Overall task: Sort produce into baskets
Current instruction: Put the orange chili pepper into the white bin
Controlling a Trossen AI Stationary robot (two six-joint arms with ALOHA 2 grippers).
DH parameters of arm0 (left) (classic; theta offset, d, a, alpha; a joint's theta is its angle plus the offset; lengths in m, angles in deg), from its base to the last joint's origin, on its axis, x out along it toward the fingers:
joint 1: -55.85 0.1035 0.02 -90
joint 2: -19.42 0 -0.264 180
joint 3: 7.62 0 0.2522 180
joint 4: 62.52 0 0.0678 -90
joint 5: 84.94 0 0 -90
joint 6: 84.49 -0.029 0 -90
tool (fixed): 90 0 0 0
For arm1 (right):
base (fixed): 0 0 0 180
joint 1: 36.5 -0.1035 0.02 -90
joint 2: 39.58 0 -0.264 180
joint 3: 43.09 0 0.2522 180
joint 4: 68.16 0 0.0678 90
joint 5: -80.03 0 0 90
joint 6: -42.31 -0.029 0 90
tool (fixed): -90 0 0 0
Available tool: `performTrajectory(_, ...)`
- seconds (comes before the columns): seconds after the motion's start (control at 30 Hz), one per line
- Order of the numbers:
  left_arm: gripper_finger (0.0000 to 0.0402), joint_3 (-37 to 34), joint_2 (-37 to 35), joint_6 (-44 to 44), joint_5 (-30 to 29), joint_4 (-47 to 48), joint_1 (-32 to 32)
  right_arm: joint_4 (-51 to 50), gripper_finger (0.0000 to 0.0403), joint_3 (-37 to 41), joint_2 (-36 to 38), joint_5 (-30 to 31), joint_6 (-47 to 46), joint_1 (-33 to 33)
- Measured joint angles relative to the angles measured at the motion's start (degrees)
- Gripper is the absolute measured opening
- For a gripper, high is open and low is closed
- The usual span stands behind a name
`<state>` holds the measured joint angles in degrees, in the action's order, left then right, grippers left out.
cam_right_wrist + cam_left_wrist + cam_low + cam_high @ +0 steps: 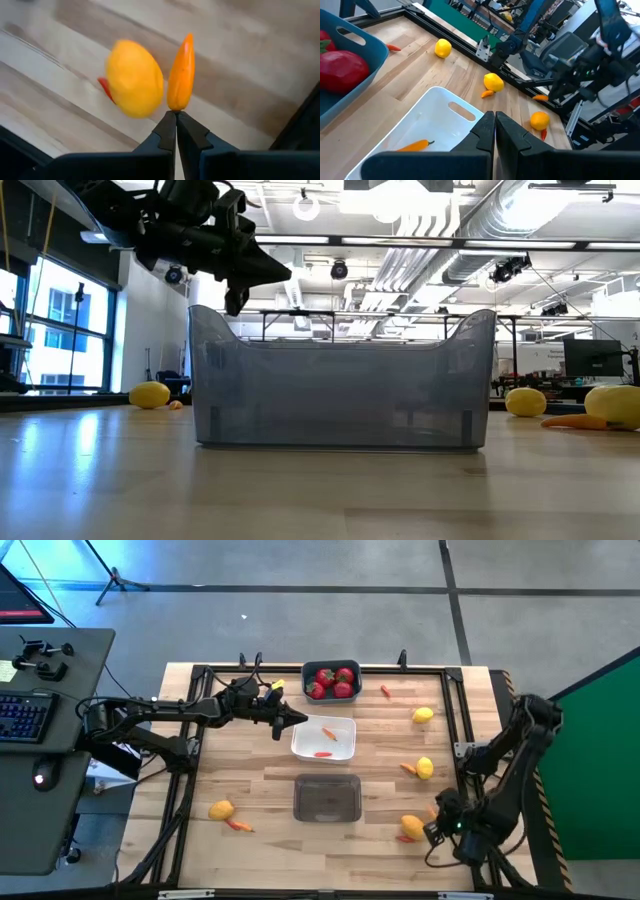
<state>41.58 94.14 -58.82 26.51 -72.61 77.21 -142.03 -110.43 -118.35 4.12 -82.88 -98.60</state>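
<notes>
My left gripper (pixel 296 721) is shut and empty, up in the air over the left rim of the white basket (pixel 345 745), which holds one orange carrot and one red one. It also shows in the low view (pixel 240 275). The blue basket (pixel 332 668) holds several red strawberries (pixel 333 681). The translucent grey basket (pixel 327 799) stands near the front. My right gripper (pixel 432 831) is low at the front right, shut on an orange carrot (pixel 181 72) beside a lemon (pixel 135 77). My right gripper pinches the orange carrot by one end (pixel 175 106) between its two fingertips. The carrot sticks out straight ahead of the fingers, along them. Its side lies against or close beside the lemon; whether it rests on the table I cannot tell.
Loose lemons lie at the right (pixel 423 714), (pixel 425 767) and the front left (pixel 221 809). Loose carrots lie near the blue basket (pixel 385 691), by the right lemon (pixel 408 769) and at the front left (pixel 238 825). A black frame (pixel 190 740) borders the table.
</notes>
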Motion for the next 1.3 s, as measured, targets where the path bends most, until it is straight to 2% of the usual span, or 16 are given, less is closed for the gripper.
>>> performTrajectory(0.13, 0.0000, 0.0, 0.0, -1.3, 0.0, 0.0, 0.0, -2.6, 0.0000, -1.3, 4.1, 4.1, 6.8, 5.7)
performTrajectory(0.27, 0.0000, 0.0, 0.0, -2.4, -0.6, 0.0, 0.0, -1.2, 0.0000, -2.0, 6.4, 8.3, 19.9, 16.4)
performTrajectory(0.53, 0.0000, 0.0, 0.0, -3.9, -0.8, 0.5, 0.0, 18.6, 0.0000, -2.0, 5.6, 8.7, 56.1, 41.8)
performTrajectory(0.73, 0.0000, 0.0, 0.0, -6.0, -0.8, 0.5, 0.0, 32.7, 0.0000, -2.1, 0.5, 2.0, 75.0, 56.8)
performTrajectory(0.9, 0.0000, 0.0, -0.3, -7.7, -0.8, 2.1, 0.1, 43.8, 0.0000, -2.1, -6.2, -5.0, 81.4, 63.9)
performTrajectory(1.3, 0.0000, 0.0, -4.0, -12.8, -1.1, 12.2, 2.0, 45.0, 0.0000, -10.3, -20.5, -11.7, 85.2, 69.7)
